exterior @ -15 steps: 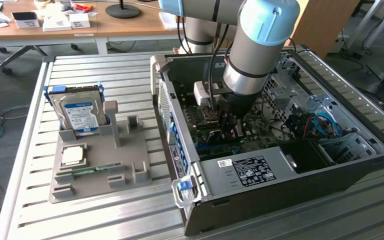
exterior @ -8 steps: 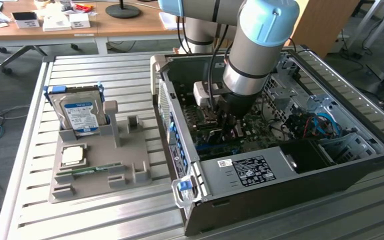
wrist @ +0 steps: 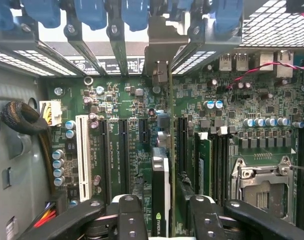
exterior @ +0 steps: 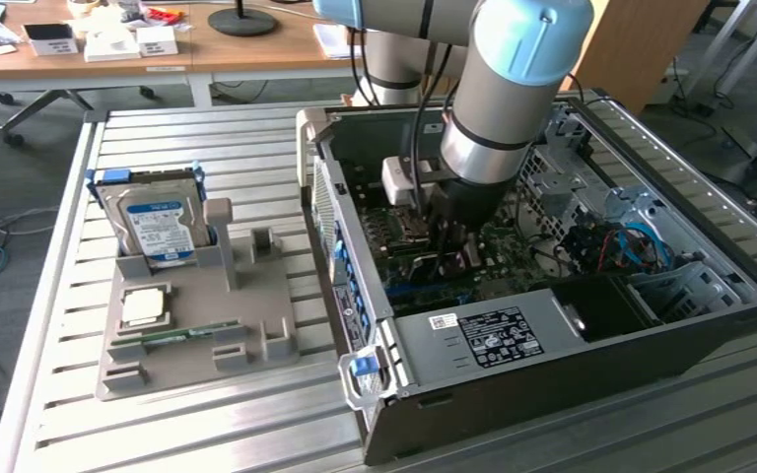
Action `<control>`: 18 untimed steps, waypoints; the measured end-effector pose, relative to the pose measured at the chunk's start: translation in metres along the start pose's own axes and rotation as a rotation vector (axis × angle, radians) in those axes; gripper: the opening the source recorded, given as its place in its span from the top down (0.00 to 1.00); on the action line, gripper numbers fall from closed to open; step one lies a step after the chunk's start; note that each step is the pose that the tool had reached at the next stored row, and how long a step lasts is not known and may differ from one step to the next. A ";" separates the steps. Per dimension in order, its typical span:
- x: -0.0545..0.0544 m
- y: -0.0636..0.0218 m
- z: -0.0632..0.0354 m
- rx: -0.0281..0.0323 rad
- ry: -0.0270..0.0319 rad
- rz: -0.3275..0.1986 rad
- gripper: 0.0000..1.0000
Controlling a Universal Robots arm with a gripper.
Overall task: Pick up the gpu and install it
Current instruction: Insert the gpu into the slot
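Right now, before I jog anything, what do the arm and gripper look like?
The arm is a silver-grey tube with light blue joint caps and a black band near the wrist. A pale box is mounted there, with a black cable running up alongside. The gripper is black; its fingers are jointed links dotted with round grey fasteners.

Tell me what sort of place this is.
Likely a robotics lab in an office: an open computer case on a slatted metal table, a robot arm reaching inside, wooden desks behind.
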State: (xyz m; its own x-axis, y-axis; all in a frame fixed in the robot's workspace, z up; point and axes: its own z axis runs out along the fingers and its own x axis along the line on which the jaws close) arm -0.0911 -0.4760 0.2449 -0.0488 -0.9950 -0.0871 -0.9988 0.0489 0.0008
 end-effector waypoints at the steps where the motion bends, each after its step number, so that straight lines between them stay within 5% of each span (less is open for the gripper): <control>1: 0.000 0.0000 -0.0001 0.0001 -0.0001 0.000 0.60; 10: 0.000 0.0000 -0.0001 0.0001 -0.0001 0.000 0.61; 12: 0.000 0.0000 -0.0002 0.0000 0.0000 0.000 0.73; 18: 0.000 0.0000 -0.0001 0.0000 0.0000 0.000 0.73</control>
State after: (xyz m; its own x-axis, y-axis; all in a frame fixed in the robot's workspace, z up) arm -0.0911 -0.4760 0.2451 -0.0488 -0.9950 -0.0871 -0.9988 0.0489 0.0008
